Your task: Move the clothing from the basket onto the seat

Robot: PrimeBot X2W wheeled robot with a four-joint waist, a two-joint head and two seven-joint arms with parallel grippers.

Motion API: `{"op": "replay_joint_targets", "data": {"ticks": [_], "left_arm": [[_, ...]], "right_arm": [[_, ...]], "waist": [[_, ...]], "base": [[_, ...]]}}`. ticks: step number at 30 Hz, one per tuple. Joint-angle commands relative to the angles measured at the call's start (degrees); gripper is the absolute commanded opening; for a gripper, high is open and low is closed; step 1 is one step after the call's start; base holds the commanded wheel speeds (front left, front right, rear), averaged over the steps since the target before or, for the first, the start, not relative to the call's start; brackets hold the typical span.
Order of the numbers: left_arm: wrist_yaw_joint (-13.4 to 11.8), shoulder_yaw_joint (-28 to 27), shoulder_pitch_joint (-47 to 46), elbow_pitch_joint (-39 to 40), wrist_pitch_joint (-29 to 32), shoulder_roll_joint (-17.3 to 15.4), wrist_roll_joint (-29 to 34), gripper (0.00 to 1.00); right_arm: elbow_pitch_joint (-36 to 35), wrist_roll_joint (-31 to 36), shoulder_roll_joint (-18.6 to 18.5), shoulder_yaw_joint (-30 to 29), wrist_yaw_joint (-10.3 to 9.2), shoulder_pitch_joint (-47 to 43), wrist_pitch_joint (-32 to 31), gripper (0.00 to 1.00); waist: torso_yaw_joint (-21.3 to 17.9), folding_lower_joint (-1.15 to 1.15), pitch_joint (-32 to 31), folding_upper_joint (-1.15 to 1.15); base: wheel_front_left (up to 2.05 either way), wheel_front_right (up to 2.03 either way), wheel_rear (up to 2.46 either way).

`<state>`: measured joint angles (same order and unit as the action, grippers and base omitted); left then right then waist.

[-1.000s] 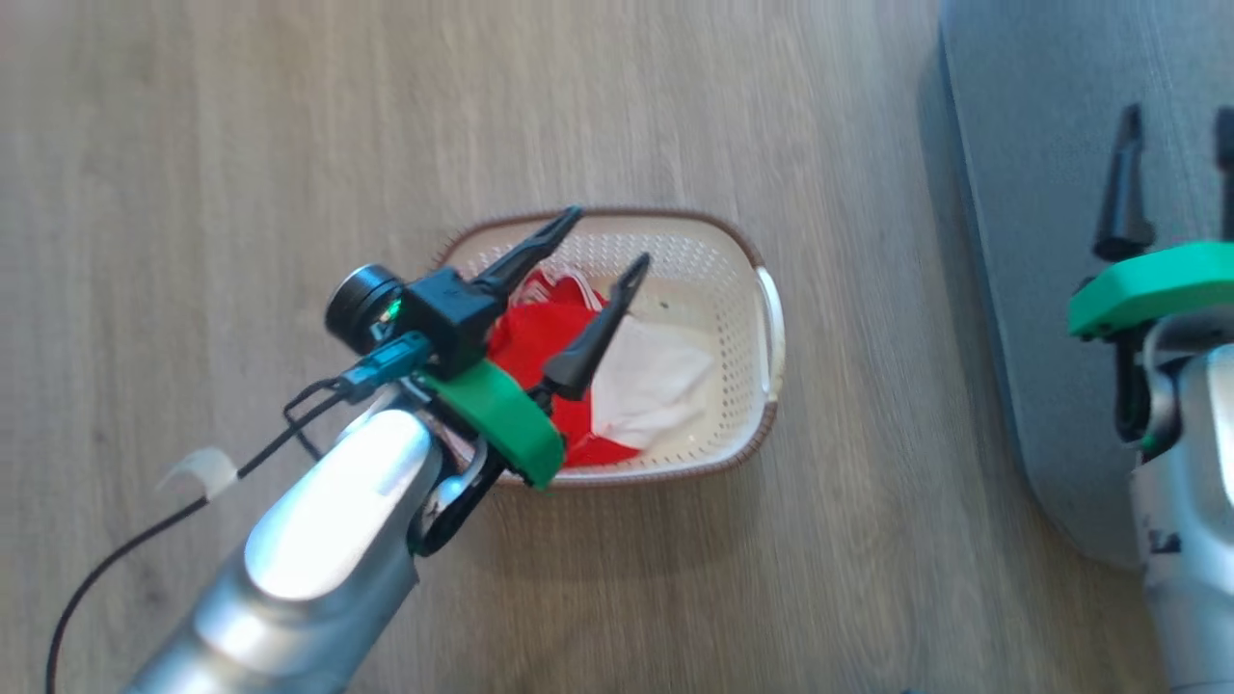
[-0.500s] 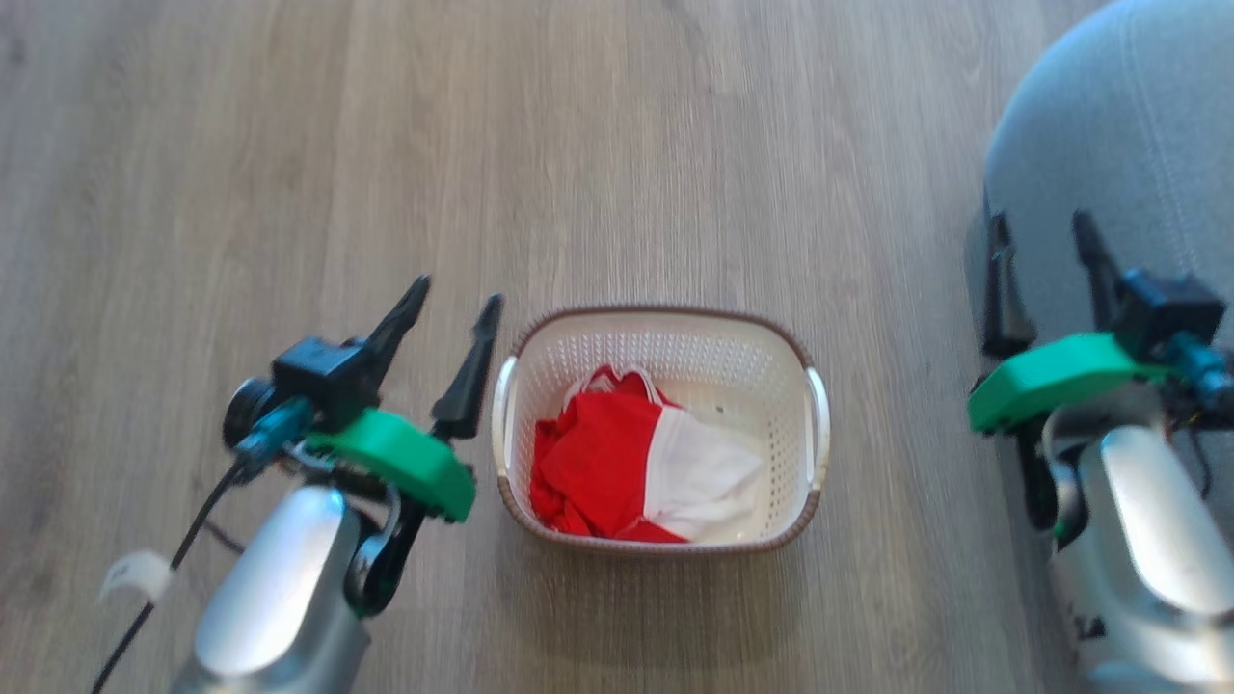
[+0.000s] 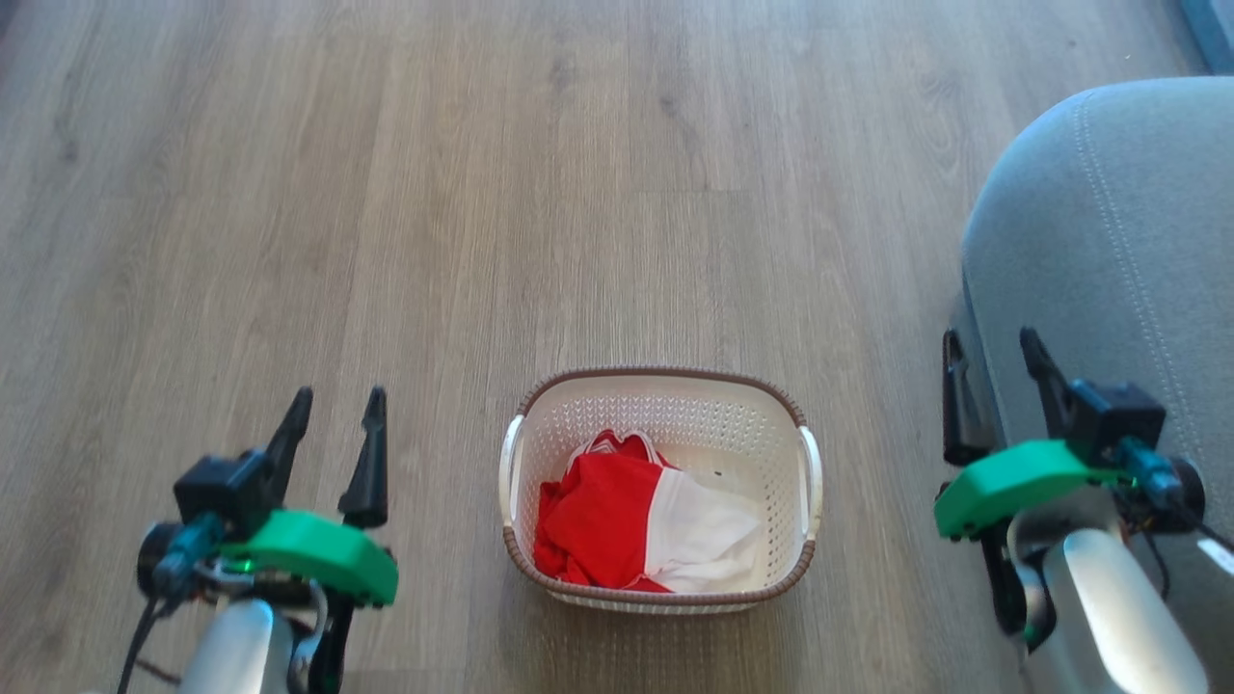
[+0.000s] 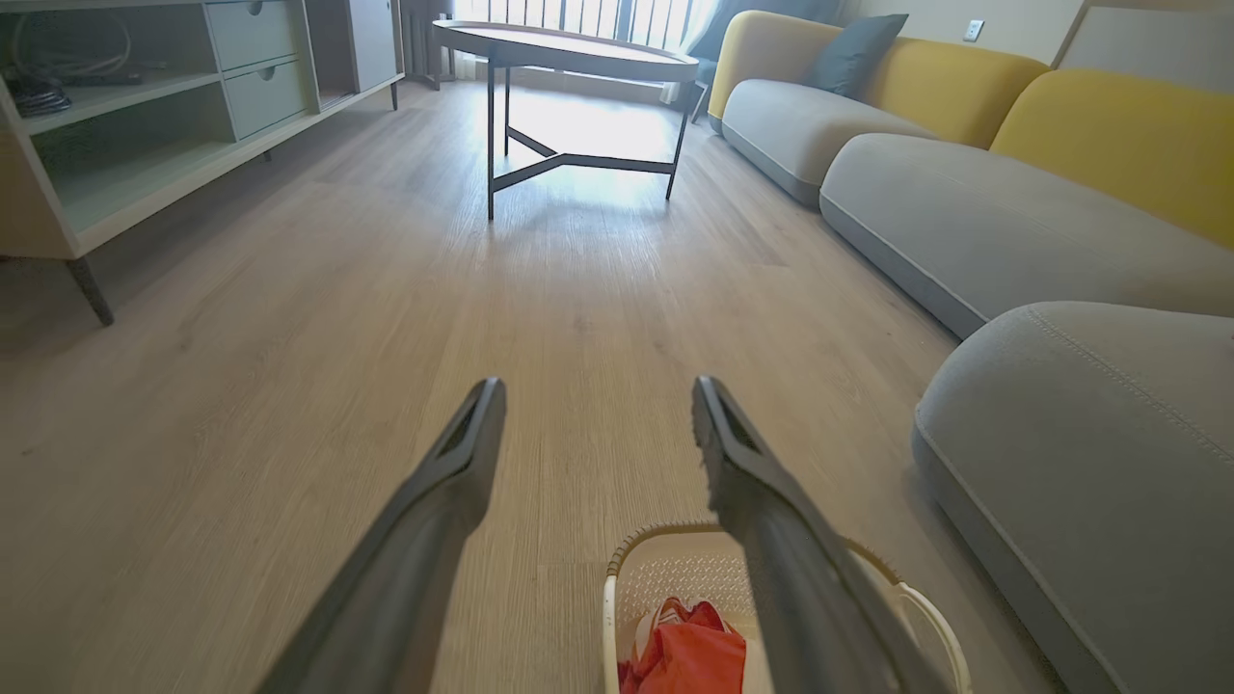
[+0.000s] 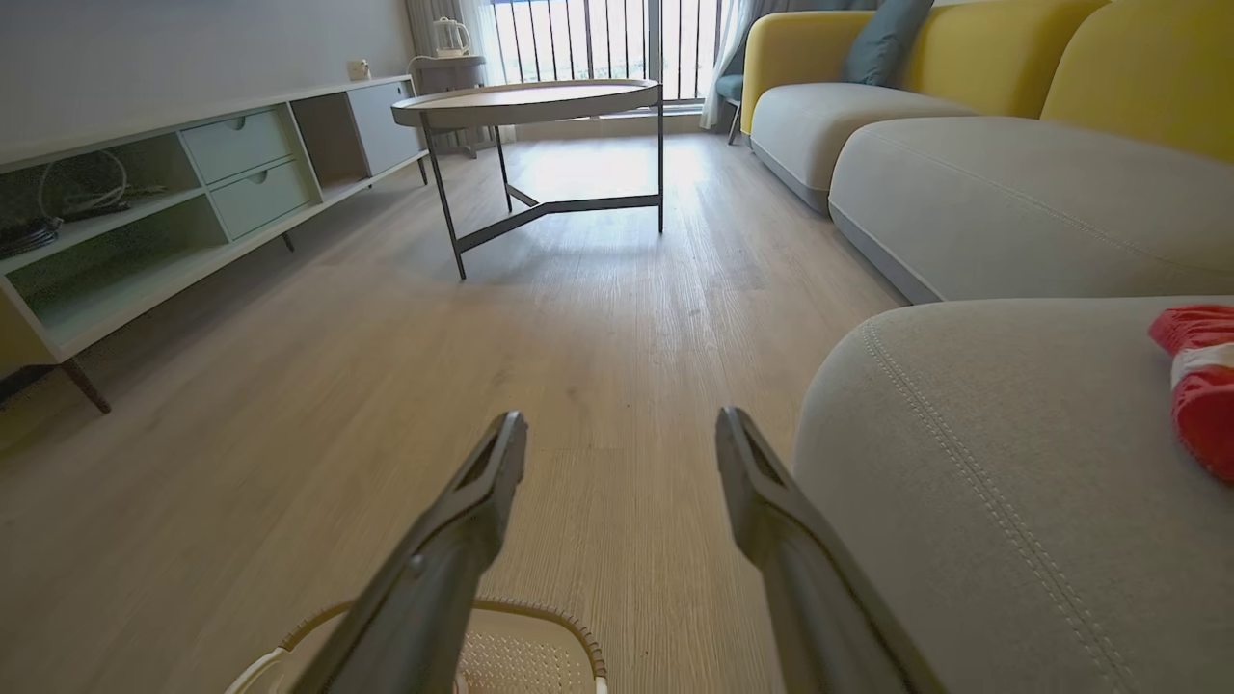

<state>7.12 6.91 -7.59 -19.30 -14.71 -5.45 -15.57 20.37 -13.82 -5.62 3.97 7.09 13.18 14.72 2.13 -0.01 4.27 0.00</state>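
**Item 1, the clothing (image 3: 627,520).** It lies crumpled inside the basket (image 3: 661,372), red part toward the basket's left handle and white part toward its right. Nothing grips it, so I judge the lift not yet begun.

**Item 2, the left gripper (image 3: 339,397).** It is well to the left of the basket, above the floor (image 3: 578,193). Its fingers are spread apart with nothing between them.

**Item 3, the right gripper (image 3: 991,339).** It is to the right of the basket, fingers likewise apart and empty. It sits at the edge of the seat (image 3: 1109,241) that faces the basket.

**Item 4, the seat.** It stands right of the basket, not touching it. My right wrist view shows a second red and white piece (image 5: 1195,386) lying on it, well apart from the basket.

**Assessment.** I read both arms as still moving, but clear on either side of the basket, which leaves my head view of its contents unobstructed. The spread fingers suit a reach down into the fabric.
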Motion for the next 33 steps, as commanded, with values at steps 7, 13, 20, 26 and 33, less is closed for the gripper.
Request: {"op": "replay_joint_targets", "data": {"ticks": [7,13,20,26,33], "left_arm": [[0.3,-7.2,2.1,4.2,-0.3,1.4,2.6,1.00],[-0.1,-10.0,4.1,7.4,-0.3,2.2,6.2,1.00],[-0.9,-10.7,5.4,8.8,-0.3,2.5,8.7,1.00],[-1.4,-10.7,5.5,9.4,-0.3,2.5,9.7,1.00],[-1.7,-10.5,5.2,9.7,-0.3,2.6,9.1,1.00]], "right_arm": [[-3.9,-0.6,1.2,1.5,0.40,-2.5,0.3,1.00],[-4.1,-0.4,1.6,1.3,0.40,-3.3,0.3,1.00],[-3.9,0.8,1.9,0.8,0.40,-3.7,0.3,1.00],[-3.7,1.4,2.2,0.4,0.40,-3.7,0.3,1.00],[-3.8,1.9,2.3,0.1,0.40,-3.4,0.3,1.00]], "waist": [[-0.6,0.01,-1.0,0.00],[-0.8,0.01,-1.2,0.00],[-0.9,0.01,-1.5,0.00],[-1.1,0.01,-1.2,0.00],[-1.5,0.01,-0.5,0.00]], "base": [[0.00,0.00,0.00],[0.00,0.00,0.00],[0.00,0.00,0.00],[0.00,0.00,0.00],[0.00,0.00,0.00]]}}
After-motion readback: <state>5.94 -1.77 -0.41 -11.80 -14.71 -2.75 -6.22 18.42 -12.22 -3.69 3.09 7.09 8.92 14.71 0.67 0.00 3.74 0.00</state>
